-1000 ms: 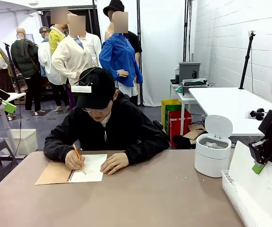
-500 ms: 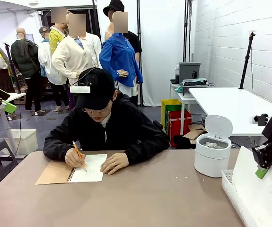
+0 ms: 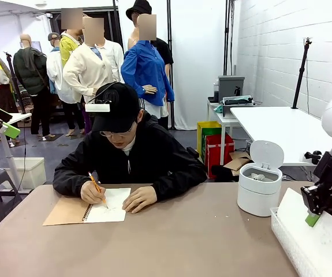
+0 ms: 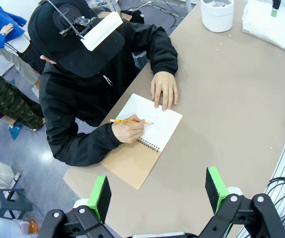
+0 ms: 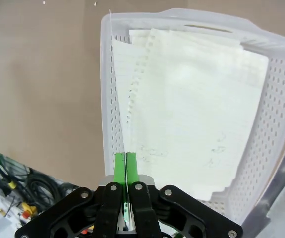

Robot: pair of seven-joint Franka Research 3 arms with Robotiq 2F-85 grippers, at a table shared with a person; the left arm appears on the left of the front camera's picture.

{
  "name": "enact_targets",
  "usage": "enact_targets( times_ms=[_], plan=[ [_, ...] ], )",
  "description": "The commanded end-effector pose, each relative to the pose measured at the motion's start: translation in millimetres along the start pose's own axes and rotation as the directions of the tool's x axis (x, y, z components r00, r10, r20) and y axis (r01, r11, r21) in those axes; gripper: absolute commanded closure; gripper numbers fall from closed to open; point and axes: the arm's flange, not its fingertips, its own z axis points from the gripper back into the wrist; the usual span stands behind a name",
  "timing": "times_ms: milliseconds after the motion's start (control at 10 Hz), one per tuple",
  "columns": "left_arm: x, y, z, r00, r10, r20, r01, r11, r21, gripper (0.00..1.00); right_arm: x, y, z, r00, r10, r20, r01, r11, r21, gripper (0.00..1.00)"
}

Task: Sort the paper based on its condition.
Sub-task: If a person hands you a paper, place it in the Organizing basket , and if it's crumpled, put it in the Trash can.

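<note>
Shifting a little over the last second, the right gripper (image 3: pixel 313 218) has stayed over the basket (image 3: pixel 283 235), slightly lower than where it began, carrying its sheet (image 3: pixel 295 210) with it. Both green pads are pressed flat together on one edge of that sheet, which the right wrist view shows edge-on as a thin line dropping toward the basket's wall (image 5: pixel 106 99). More flat sheets (image 5: pixel 192 124) already lie inside the basket, loosely stacked. Whether the hanging sheet's lower edge touches that stack I cannot tell from here.

My guess is the sheet will handle as very light, thin and limp. It should sag and flutter with any quick swing, crease if pushed against the basket's wall, and slide free once the pads part. An edge pinch like this one suits it best.

Well away from the basket, the left gripper (image 4: pixel 157 191) hangs above the table (image 4: pixel 241 99) with its pads spread wide and nothing between them. Across from the basket a person (image 3: pixel 128 156) writes in a notebook (image 3: pixel 105 209); a small lidded bin (image 3: pixel 259 187) stands just beyond the basket.
</note>
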Motion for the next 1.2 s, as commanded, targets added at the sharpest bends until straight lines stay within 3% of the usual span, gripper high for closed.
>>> enact_targets(
  times_ms=[0, 400, 500, 1100],
  plan=[
    [0, 1, 0, 1.0, 0.002, 0.004, -0.002, 1.0, 0.009, 0.0, -56, -6, -52, 1.0, -0.002, 0.012, 0.002, 1.0, 0.01, 0.85],
    [0, 1, 0, 1.0, 0.002, 0.004, -0.002, 1.0, 0.009, 0.0, -60, -12, -39, 1.0, 0.016, 0.012, -0.014, 0.994, -0.105, 0.1],
    [0, 1, 0, 1.0, 0.002, 0.004, -0.002, 1.0, 0.009, 0.0, -61, -14, -35, 1.0, 0.015, 0.019, -0.013, 0.991, -0.137, 0.0],
    [0, 1, 0, 1.0, 0.002, 0.004, -0.002, 1.0, 0.009, 0.0, -55, -17, 4, 0.997, 0.069, 0.045, -0.048, 0.928, -0.368, 0.0]
  ],
)
